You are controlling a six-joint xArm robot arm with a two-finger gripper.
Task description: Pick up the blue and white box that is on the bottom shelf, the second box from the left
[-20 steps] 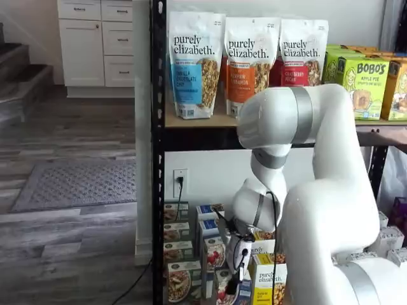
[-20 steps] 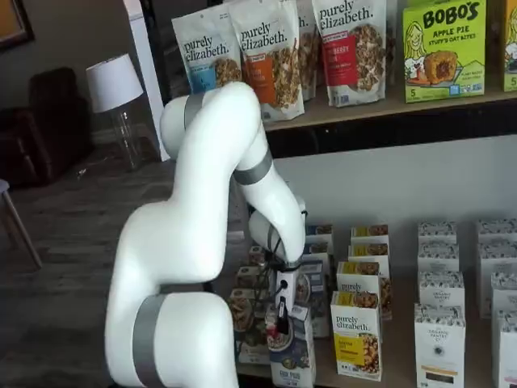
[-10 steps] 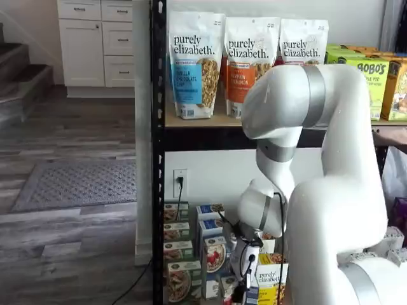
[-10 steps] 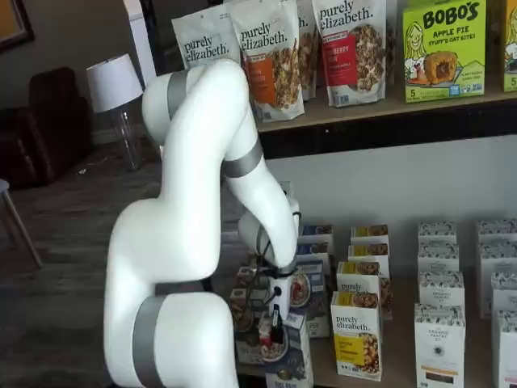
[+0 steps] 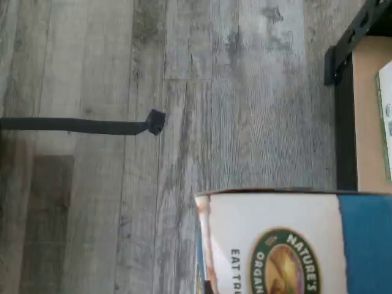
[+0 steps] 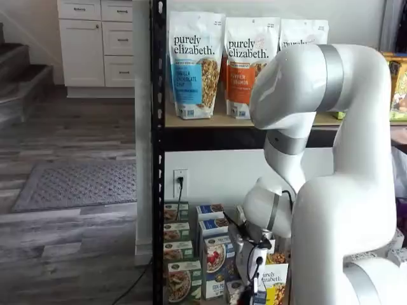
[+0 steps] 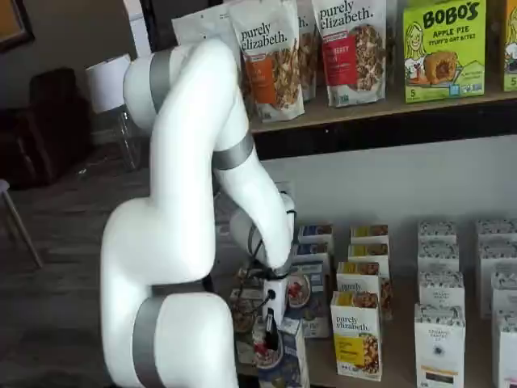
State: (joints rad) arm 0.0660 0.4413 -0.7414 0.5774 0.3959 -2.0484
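My gripper (image 7: 270,330) is shut on the blue and white box (image 7: 283,360), which hangs tilted in front of the bottom shelf (image 7: 397,365), clear of its row. In a shelf view the gripper (image 6: 255,287) sits low behind my white arm, and only a bit of the box (image 6: 235,291) shows at the frame's lower edge. The wrist view shows the box (image 5: 275,245) close up: a white band with a round green logo beside a blue field, held over the grey plank floor. Only a dark fingertip shows at the wrist view's lower edge.
More blue cartons (image 6: 215,257) stay in the row behind. A yellow purely elizabeth carton (image 7: 357,335) stands just right, green-and-white cartons (image 6: 177,279) left, white cartons (image 7: 440,339) further right. The black rack post (image 6: 157,159) is close. A black cable (image 5: 79,125) lies on the floor.
The arm has drawn back from the shelf with the box in its grip. The box has come out of its row and sits higher and nearer the front. The elbow has risen.
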